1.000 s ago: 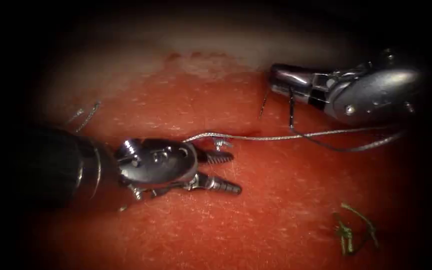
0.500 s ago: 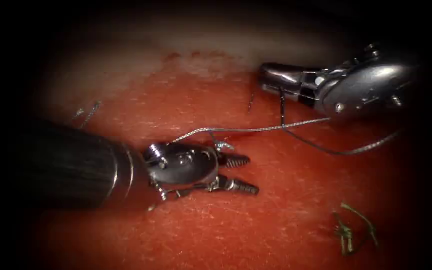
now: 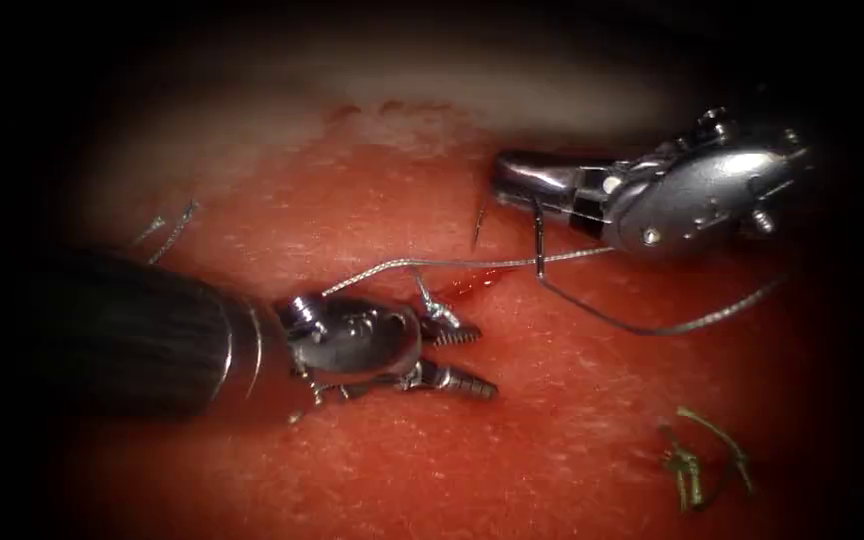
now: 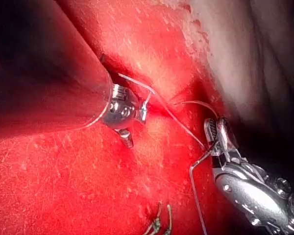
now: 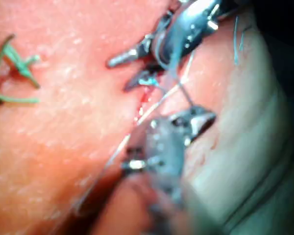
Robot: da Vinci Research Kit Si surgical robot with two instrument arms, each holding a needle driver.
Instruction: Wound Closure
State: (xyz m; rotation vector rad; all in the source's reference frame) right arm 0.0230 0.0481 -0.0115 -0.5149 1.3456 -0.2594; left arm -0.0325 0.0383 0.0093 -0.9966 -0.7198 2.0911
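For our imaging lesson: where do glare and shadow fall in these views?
Endoscope view: dark rim all round; glare on the steel right tool, shut on the dark curved needle mid-curve, not in the red tissue. Left wrist view: highlights on the open, empty steel left tool, its black shaft in shadow.

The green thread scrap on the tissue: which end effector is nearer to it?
Left. The right end effector sits above the green thread scrap, holding the needle; the left end effector, jaws open, lies to the scrap's left.
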